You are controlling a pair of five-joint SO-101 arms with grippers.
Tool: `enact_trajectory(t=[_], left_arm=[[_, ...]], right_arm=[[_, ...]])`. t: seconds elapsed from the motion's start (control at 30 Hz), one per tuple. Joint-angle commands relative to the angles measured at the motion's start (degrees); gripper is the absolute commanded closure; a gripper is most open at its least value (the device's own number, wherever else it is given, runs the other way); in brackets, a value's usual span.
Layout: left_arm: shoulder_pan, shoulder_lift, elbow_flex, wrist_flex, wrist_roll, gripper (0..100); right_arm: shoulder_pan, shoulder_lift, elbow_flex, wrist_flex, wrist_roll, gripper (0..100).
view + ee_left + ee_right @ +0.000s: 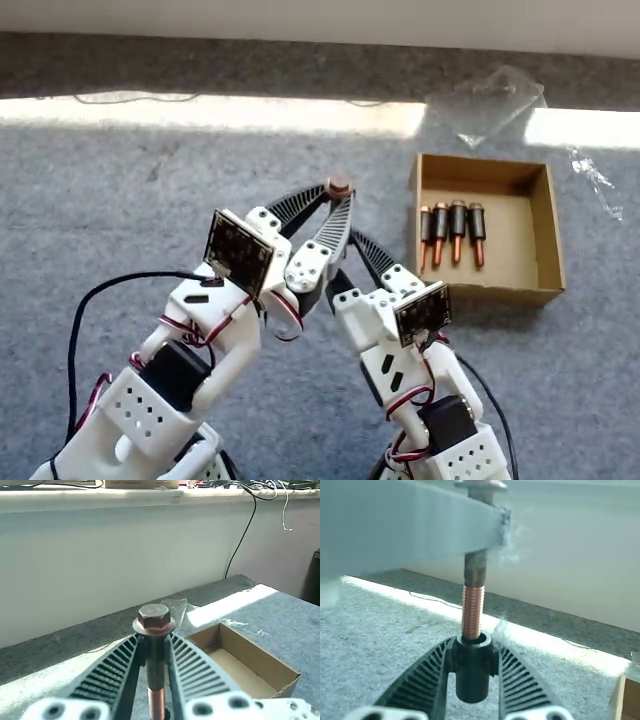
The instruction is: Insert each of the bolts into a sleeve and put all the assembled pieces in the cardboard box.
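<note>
We see the left gripper (155, 644) clamped on the bolt (154, 621) just under its head. The bolt's threaded end meets the mouth of the sleeve (471, 675), pinched in the right gripper (471, 649). Four assembled pieces (457, 232) lie in the cardboard box (490, 292) nearby.

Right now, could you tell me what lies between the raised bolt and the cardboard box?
Only bare grey carpet lies between the bolt and the cardboard box, as the high view shows.
</note>
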Motion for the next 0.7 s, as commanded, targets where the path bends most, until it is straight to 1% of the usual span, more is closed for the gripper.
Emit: enact_trajectory(t=[0.0,0.23,0.47,0.67], left_arm=[[1.3,-1.5,-0.3,-0.4,0.5,99],[1.6,-1.5,-0.1,-0.3,0.6,99],[1.2,-1.5,5.2,-0.5,0.6,99],[1.1,-1.5,6.2,-0.4,0.5,99]], right_arm=[[0.7,-0.5,7.1,-1.2,0.8,99.4],[0.7,-0.5,7.1,-1.2,0.8,99.4],[0.7,-0.5,7.1,-1.2,0.8,99.4],[0.7,-0.5,7.1,-1.2,0.8,99.4]])
